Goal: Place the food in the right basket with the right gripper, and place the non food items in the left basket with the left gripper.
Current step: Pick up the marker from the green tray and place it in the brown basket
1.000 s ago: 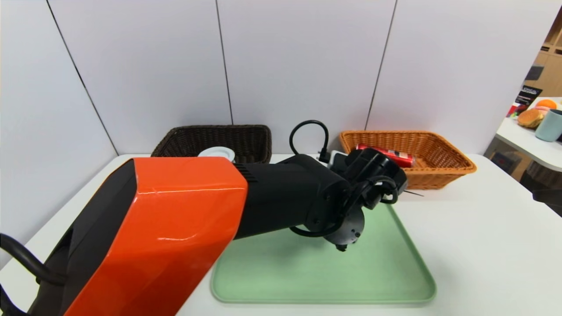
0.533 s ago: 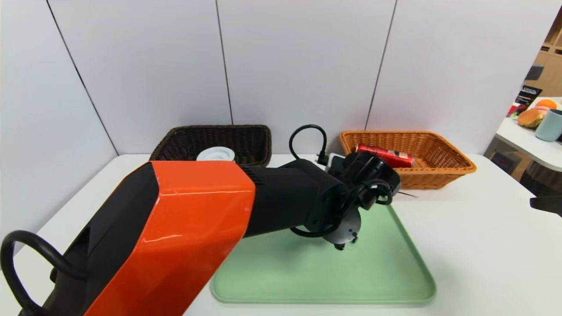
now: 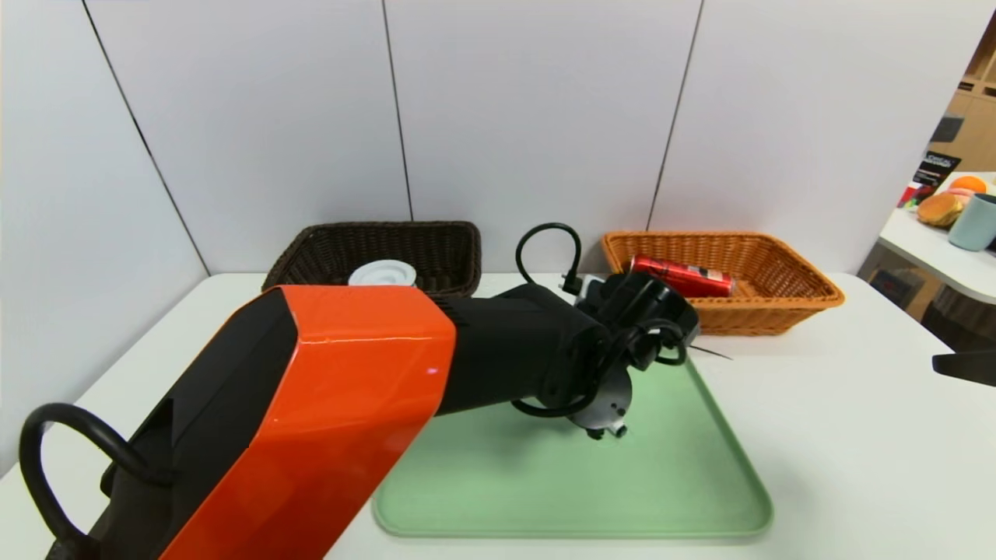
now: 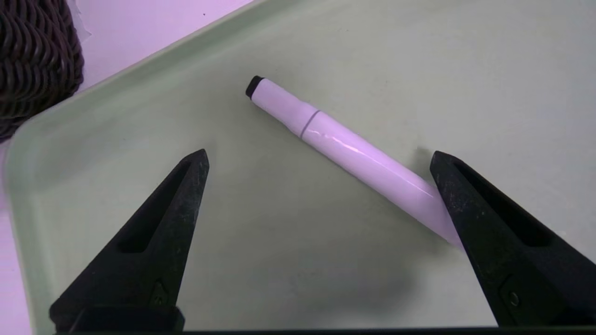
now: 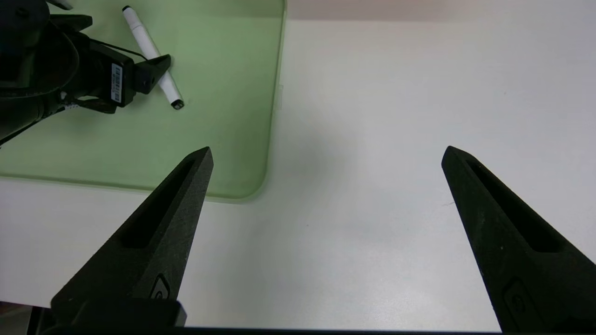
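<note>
You are hovering the left gripper (image 4: 319, 158) low over the green tray (image 4: 116, 116) with its jaws spread as wide as they go and holding nothing. The white marker (image 4: 344, 149) is lying flat on the tray, slanting across the gap between the jaws, its far black-tipped end pointing toward the left basket (image 3: 381, 249) and its near end passing behind one finger (image 4: 489, 232). From these views you cannot tell whether that finger is touching the marker or only covering it.

To do this pick well, you should be turning the wrist until the jaws are standing square across the marker's barrel, not along it. Centre the barrel between the tips, aiming for the thicker stretch past the cap seam, then sink until the tips are nearly on the tray before closing. The marker is round and smooth, so it will probably roll away if one finger reaches it first.

The white strainer disc (image 3: 382, 274) is already lying in the left basket, and the red can (image 3: 683, 277) is already lying in the right basket (image 3: 778, 299), so the marker looks like the last item. Your right gripper (image 5: 326, 158) is hanging wide open and empty over the bare surface (image 5: 396, 116) beside the tray; it can stay parked there.
</note>
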